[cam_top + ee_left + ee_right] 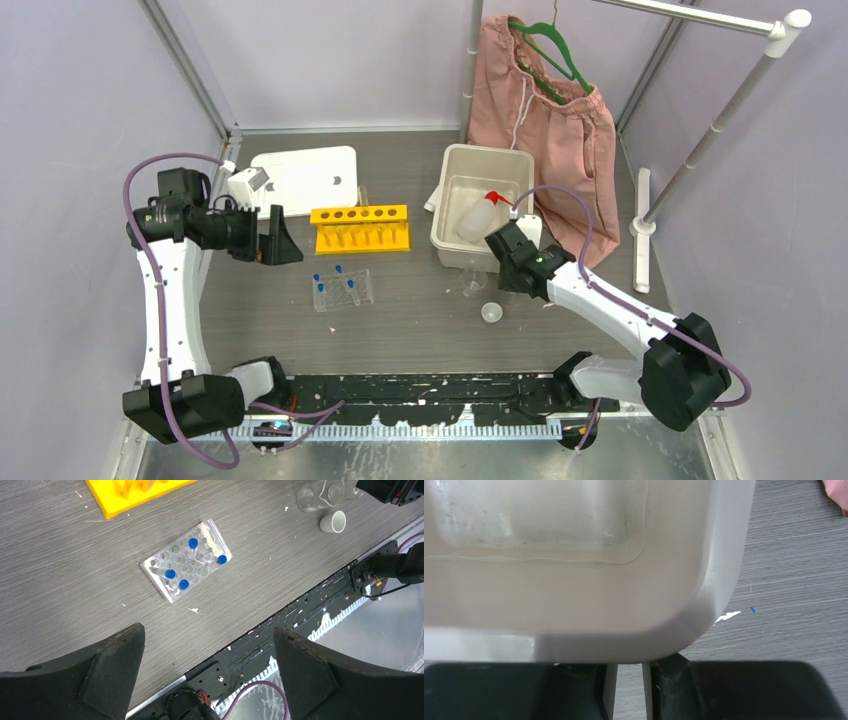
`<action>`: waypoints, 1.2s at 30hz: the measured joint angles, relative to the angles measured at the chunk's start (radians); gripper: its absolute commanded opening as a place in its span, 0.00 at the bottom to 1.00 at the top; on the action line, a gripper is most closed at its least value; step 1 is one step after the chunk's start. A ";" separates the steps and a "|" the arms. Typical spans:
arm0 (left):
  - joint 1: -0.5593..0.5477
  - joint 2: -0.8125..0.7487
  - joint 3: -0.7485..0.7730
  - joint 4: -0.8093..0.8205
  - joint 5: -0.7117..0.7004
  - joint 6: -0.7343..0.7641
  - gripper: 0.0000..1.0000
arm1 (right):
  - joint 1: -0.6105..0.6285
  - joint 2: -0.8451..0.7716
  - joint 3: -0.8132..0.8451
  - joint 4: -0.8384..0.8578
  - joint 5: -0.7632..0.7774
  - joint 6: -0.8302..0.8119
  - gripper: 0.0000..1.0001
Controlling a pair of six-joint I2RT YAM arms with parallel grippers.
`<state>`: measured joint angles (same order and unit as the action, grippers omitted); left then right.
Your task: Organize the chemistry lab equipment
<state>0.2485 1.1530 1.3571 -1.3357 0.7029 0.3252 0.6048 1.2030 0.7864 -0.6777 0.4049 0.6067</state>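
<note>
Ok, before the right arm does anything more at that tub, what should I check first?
1. The right gripper is at the near right corner of the tub: ok.
2. It has a grip on the tub's rim: cannot tell. The jaws are narrow and the rim hides the tips.
3. The squeeze bottle is inside the tub: ok, lying down.
4. The small clear glassware and tiny white cup are put away: not ok. Both stand on the table, close to the right arm.
5. The left gripper is open and clear of the clear grid rack: ok.
</note>
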 measured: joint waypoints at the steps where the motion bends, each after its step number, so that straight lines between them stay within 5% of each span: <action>1: 0.000 0.000 0.000 0.000 0.000 0.000 1.00 | 0.000 0.000 -0.008 0.003 0.002 0.000 0.26; 9: 0.000 0.000 0.000 0.000 0.000 0.000 1.00 | 0.000 -0.029 -0.028 0.003 0.002 0.006 0.01; 17: 0.000 -0.002 0.000 0.000 0.001 0.000 1.00 | 0.000 -0.171 0.019 -0.155 -0.057 0.035 0.01; 27: 0.000 -0.002 0.000 0.000 0.005 0.000 0.99 | 0.000 -0.173 0.529 -0.367 -0.150 0.021 0.01; 36: 0.000 -0.002 0.005 0.000 0.027 -0.004 0.99 | -0.059 0.230 0.895 -0.306 -0.149 -0.097 0.01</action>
<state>0.2485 1.1515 1.3624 -1.3354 0.7300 0.3214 0.5457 1.4334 1.6810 -0.9833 0.2558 0.5102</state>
